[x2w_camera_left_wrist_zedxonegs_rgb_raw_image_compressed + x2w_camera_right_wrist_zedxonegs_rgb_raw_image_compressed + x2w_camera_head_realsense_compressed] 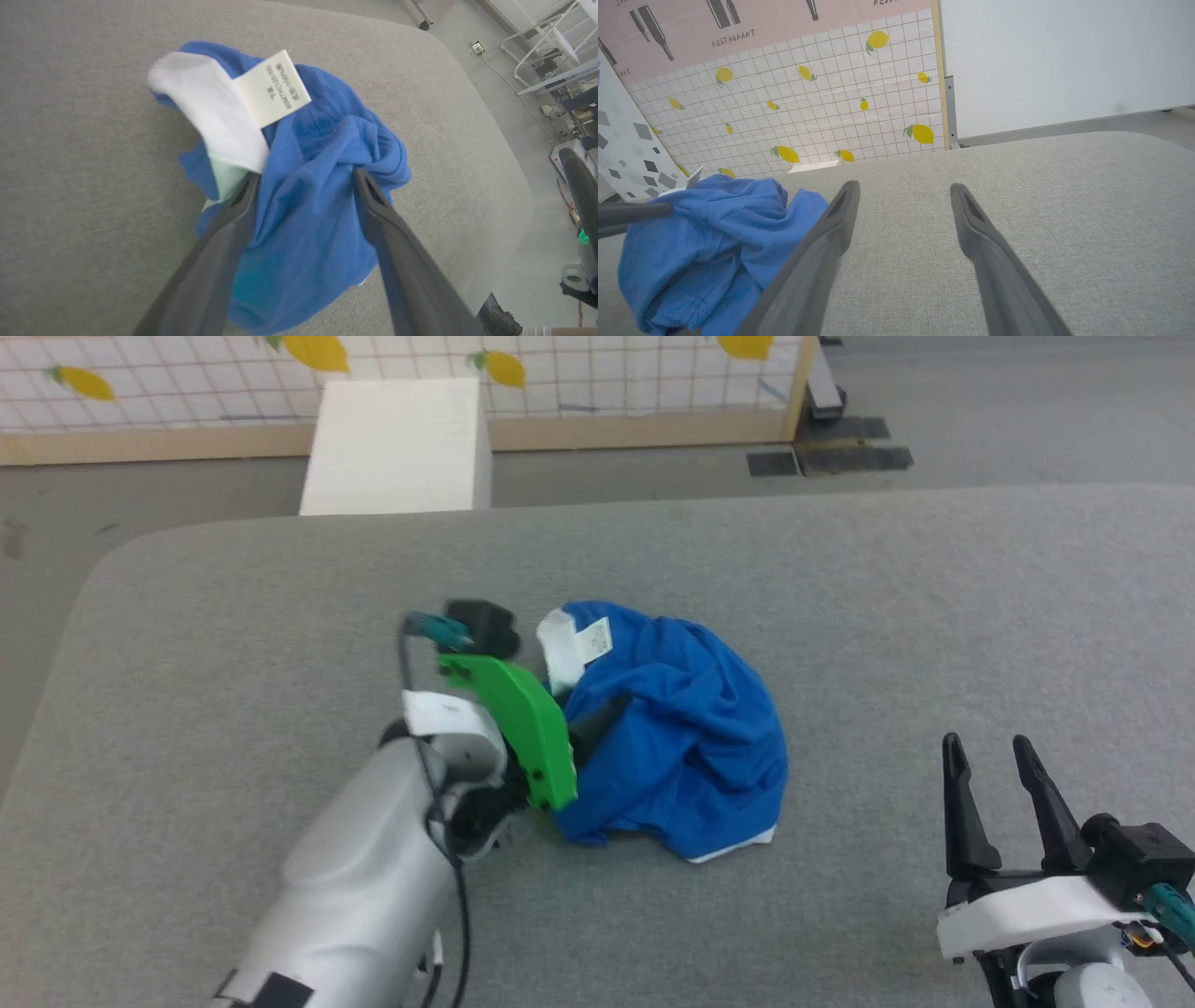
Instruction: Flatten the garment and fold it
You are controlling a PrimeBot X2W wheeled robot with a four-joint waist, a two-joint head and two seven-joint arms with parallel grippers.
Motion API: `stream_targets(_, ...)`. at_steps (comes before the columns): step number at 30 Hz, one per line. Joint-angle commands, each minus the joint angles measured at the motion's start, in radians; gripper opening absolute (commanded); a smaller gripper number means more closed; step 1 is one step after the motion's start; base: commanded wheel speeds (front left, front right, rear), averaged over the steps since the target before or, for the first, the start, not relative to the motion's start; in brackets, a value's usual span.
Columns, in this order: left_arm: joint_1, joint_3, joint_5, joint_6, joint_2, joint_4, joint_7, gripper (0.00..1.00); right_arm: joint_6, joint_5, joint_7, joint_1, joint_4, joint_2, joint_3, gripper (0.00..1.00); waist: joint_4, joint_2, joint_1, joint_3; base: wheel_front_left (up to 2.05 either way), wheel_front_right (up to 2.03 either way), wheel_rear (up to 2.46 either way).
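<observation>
Left gripper (303,179) straddles the crumpled garment (681,737) at mid counter (840,569), jaws wide; right gripper (990,751) hangs wide, empty. Best pinch one hem edge, not the bunch, then draw outward.

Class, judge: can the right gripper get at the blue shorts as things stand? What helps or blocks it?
Probably yes. The right gripper is open, and bare grey table lies between it and the blue shorts. The left gripper sits at the shorts' opposite side, out of its way.

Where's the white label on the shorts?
In the head view, the label sits at the garment's far left edge, beside white trim, just beyond the left gripper.
</observation>
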Motion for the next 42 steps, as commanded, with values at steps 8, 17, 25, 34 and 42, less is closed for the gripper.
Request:
stream_targets(8, 0.051, 0.137, -0.02, 0.041, 0.097, -0.134, -0.186, 1.0, -0.002, 0.013, -0.006, 0.021, 0.011, 0.001, -0.002, 1.0, 0.087, 0.0, 0.0, -0.086, 0.0, 0.0, 0.0)
stream_targets(17, 0.202, 0.175, 0.182, 0.125, 0.229, -0.2, -0.529, 1.0, -0.002, 0.015, -0.006, 0.034, 0.011, 0.001, -0.012, 1.0, 0.101, 0.0, 0.0, -0.112, 0.0, 0.0, 0.0)
stream_targets(25, 0.349, 0.222, 0.266, 0.2, 0.259, -0.252, -0.601, 1.0, -0.002, 0.017, -0.006, 0.048, 0.012, 0.001, -0.021, 1.0, 0.092, 0.0, 0.0, -0.114, 0.0, 0.0, 0.0)
stream_targets(34, 0.483, 0.276, 0.337, 0.211, 0.226, -0.342, -0.605, 1.0, -0.002, 0.019, -0.006, 0.063, 0.021, 0.001, -0.02, 1.0, 0.09, 0.0, 0.0, -0.114, 0.0, 0.0, 0.0)
stream_targets(42, 0.516, 0.293, 0.364, 0.19, 0.206, -0.356, -0.605, 1.0, -0.002, 0.009, -0.006, 0.061, 0.027, 0.001, -0.015, 1.0, 0.09, 0.0, 0.0, -0.108, 0.0, 0.0, 0.0)
